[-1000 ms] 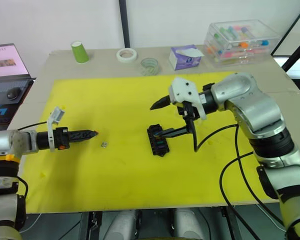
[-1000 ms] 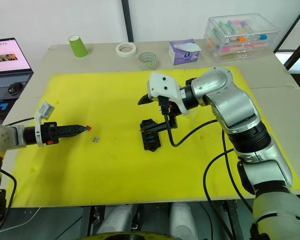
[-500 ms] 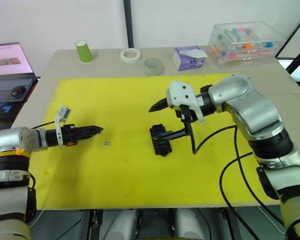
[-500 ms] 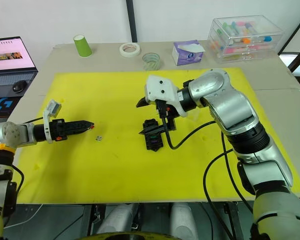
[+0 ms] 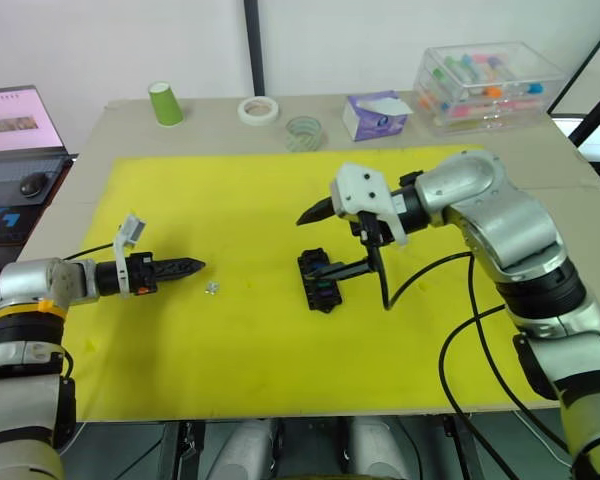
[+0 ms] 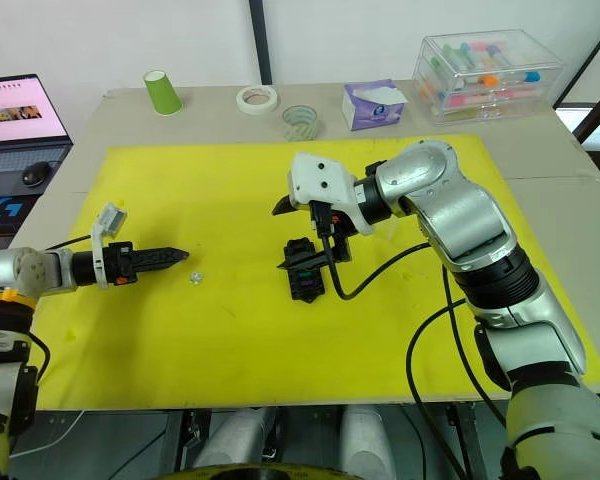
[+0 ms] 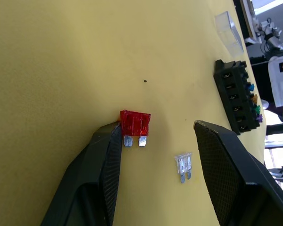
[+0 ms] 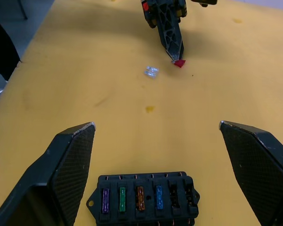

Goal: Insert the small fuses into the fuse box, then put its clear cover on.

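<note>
The clear cover (image 7: 228,33) shows in the left wrist view as a see-through block beyond the fuse box, and the whole of it is in the picture. In the head views it is too hard to pick out. The middle rows of the fuse box (image 5: 320,281) are partly hidden by the right arm's lower finger.

The fuse box lies near the middle of the yellow mat (image 5: 240,330). In the right wrist view, four of its slots hold fuses: purple, green, orange and blue. Two slots beside the blue one look empty.

The right gripper (image 8: 159,155) is wide open and holds nothing. The fuse box lies well below its two fingers and touches neither.

The left gripper (image 7: 155,136) is well to the left of the fuse box, low over the mat. Its jaws are open. A red fuse (image 7: 135,126) sits right at the tip of one finger and touches it. The other finger is well apart from it, so the fuse is not pinched. Whether the fuse lies on the mat or sticks to the finger cannot be told.

A clear fuse (image 7: 183,166) lies on the mat between the two left fingers, touching neither.
</note>
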Motion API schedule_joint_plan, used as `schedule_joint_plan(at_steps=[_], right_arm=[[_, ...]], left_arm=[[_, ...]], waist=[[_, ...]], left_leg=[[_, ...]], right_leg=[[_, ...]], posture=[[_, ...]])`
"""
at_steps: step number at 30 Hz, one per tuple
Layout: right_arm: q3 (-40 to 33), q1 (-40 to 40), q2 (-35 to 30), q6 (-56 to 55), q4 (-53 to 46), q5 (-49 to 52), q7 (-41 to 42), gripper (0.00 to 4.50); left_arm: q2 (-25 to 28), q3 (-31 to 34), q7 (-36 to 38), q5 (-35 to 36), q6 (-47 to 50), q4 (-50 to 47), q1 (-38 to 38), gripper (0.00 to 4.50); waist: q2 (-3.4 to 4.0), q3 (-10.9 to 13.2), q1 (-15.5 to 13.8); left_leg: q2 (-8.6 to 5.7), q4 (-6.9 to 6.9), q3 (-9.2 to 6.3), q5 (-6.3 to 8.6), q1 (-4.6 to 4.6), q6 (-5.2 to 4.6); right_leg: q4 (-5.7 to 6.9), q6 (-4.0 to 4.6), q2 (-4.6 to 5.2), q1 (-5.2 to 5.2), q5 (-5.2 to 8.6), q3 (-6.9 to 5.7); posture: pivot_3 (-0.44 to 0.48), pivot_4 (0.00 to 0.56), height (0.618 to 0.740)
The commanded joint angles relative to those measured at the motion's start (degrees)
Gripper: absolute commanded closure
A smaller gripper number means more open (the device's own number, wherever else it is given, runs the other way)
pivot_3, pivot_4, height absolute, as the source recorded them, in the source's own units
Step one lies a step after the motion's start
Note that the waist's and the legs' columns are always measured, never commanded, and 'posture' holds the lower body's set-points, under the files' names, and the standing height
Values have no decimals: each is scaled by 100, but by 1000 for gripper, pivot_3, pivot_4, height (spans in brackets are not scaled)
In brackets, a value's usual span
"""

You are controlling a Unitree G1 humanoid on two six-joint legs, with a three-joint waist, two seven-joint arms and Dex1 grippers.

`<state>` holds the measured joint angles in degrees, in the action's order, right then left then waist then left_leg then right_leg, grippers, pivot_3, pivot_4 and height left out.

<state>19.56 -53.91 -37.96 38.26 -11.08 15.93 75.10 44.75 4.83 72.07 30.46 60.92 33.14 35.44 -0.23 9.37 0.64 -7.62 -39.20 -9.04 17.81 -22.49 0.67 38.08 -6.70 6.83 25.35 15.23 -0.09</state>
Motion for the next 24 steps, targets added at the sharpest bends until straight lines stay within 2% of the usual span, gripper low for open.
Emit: schedule_joint_plan(at_steps=[1,7,19,24], right_arm=[[-3,-47,-2,-129,-160,-6,-20,0],[42,-53,10,-171,-139,-10,-31,0],[81,-40,-22,-187,-156,4,-46,0],[67,-45,-45,-166,-151,13,-44,0]], left_arm=[[-21,14,-102,-52,-23,43,-107,2450],[8,42,-133,-46,-86,54,-196,4463],[17,145,-233,-59,-287,144,-304,4463],[54,515,-178,208,-466,-272,-409,4463]], waist=[[0,0,2],[0,0,19],[0,0,38],[0,0,53]], left_leg=[[0,0,0,0,0,0],[0,2,0,0,0,0],[4,3,1,0,0,0],[6,4,2,0,0,0]], right_leg=[[0,0,0,0,0,0],[0,0,0,2,0,0],[0,0,0,3,0,0],[0,0,0,4,0,0]], posture=[[0,150,740],[0,150,740],[0,150,740],[0,150,740]])
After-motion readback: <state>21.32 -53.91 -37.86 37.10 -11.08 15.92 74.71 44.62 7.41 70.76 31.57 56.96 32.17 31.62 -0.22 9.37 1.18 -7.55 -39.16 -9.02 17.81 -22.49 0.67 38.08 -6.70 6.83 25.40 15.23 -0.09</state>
